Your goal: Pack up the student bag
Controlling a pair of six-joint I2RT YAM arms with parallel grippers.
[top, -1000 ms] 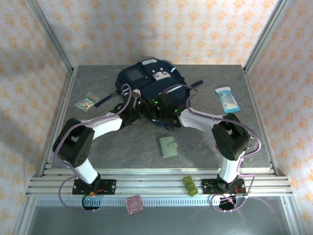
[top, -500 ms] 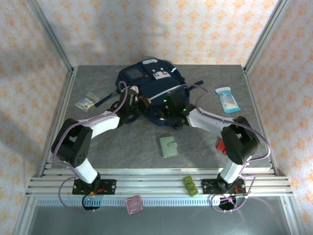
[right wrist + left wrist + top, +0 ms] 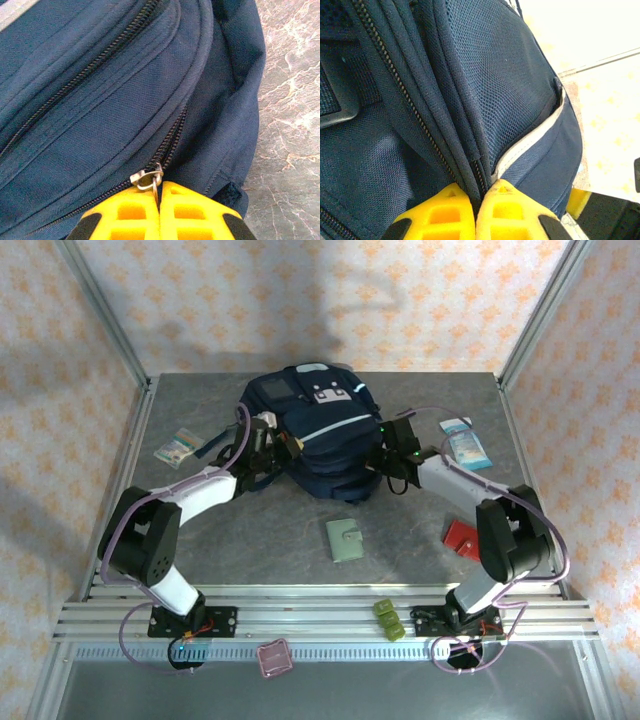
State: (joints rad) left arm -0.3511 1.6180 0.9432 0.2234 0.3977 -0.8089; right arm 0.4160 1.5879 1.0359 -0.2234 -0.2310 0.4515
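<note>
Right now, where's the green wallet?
Top view: the green wallet lies on the table, just nearside of the student bag, left of the red item.

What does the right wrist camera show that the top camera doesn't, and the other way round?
Right wrist: close up, the right gripper is shut on a metal zipper pull. Top: the green wallet, a red item, a tissue pack and the left gripper. Both: the student bag lying on the grey table.
</note>
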